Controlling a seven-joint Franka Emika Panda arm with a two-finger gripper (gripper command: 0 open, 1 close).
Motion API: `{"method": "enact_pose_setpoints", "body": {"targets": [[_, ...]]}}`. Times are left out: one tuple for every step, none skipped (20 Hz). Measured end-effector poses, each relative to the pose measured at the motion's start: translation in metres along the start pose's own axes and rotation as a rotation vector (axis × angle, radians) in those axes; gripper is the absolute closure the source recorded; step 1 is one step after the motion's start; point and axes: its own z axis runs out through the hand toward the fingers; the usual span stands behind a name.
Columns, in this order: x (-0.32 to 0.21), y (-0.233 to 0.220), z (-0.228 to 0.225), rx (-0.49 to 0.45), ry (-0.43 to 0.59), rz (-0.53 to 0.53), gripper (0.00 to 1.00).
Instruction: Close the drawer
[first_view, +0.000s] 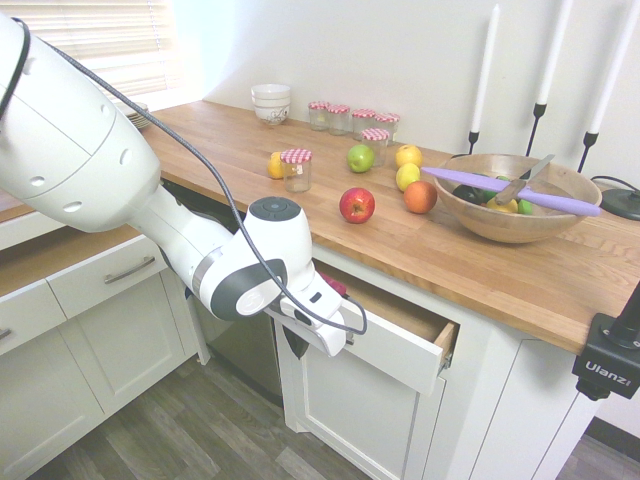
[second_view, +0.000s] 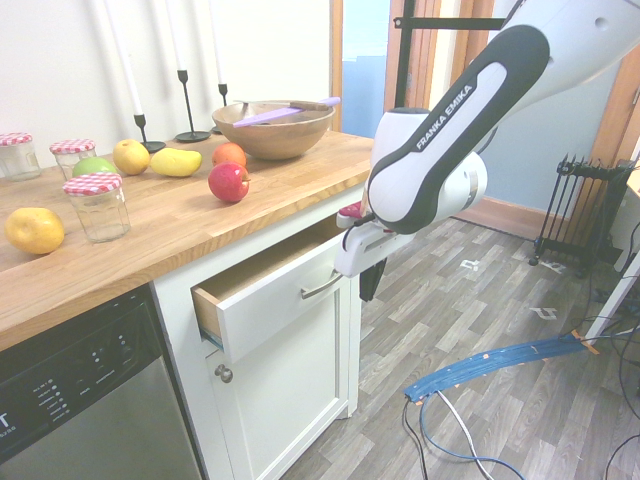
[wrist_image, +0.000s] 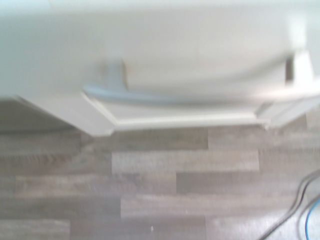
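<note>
Drawer partly open; white bowls stacked on wooden countertop.

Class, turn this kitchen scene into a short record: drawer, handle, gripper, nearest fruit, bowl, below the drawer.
drawer: white-fronted drawer, partly open
handle: silver bar handle, on the drawer front
gripper: shut, at the drawer front
nearest fruit: red apple, on the wooden countertop
bowl: wooden bowl, purple utensil across it
below drawer: white cabinet door, closed

I can't make out the drawer's handle sharply in my wrist view; the arm hides part of the drawer front.
</note>
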Motion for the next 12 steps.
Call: {"method": "enact_pose_setpoints", "body": {"targets": [[0.002, 0.000, 0.007, -0.005, -0.002, 0.001, 1.00], [0.005, -0.001, 0.011, -0.005, -0.001, 0.002, 1.00], [0.008, -0.004, 0.015, -0.003, 0.003, 0.002, 1.00], [0.012, -0.009, 0.018, 0.002, 0.009, 0.000, 1.00], [0.015, -0.014, 0.020, 0.007, 0.017, -0.004, 1.00], [0.017, -0.021, 0.021, 0.012, 0.028, -0.007, 1.00], [0.020, -0.027, 0.024, 0.015, 0.037, -0.010, 1.00], [0.021, -0.032, 0.026, 0.018, 0.044, -0.012, 1.00], [0.023, -0.036, 0.030, 0.022, 0.050, -0.013, 1.00], [0.026, -0.040, 0.033, 0.026, 0.056, -0.010, 1.00], [0.029, -0.043, 0.037, 0.031, 0.062, -0.005, 1.00], [0.033, -0.046, 0.040, 0.036, 0.070, 0.001, 1.00]]}}
